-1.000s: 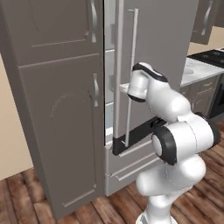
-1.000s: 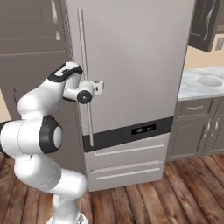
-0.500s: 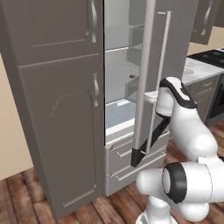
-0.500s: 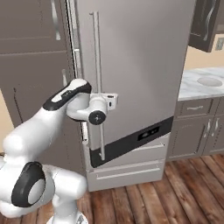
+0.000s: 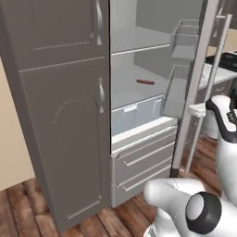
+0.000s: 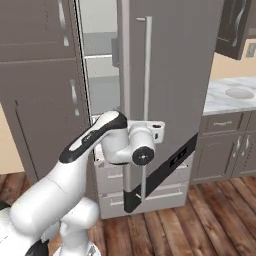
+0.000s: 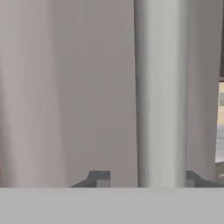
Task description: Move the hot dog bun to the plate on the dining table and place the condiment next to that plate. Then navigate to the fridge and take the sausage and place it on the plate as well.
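Observation:
The fridge stands open, and a reddish sausage [image 5: 145, 82] lies on its middle shelf. The fridge door [image 6: 175, 75] has swung far out towards me. My gripper [image 6: 159, 131] sits at the door's long vertical handle [image 6: 146, 100]. In the hand view the handle [image 7: 159, 87] runs up between the two fingertips [image 7: 99, 178] of the gripper [image 7: 145, 178]. The jaws stand apart, with a gap between the left tip and the handle, so nothing is held. From the left base the gripper [image 5: 196, 110] shows at the door's edge. The hot dog bun, plate, condiment and dining table are out of view.
A tall grey cabinet [image 5: 60, 115] stands left of the fridge. Two freezer drawers [image 5: 143, 159] sit below the open compartment. Door bins [image 5: 185, 41] hang on the open door. A marble counter with a sink [image 6: 235, 95] lies to the right, and the floor is wood.
The door has swung from nearly shut to wide open as my arm pulled the handle outward. The jaws, earlier shut on the handle, have parted.

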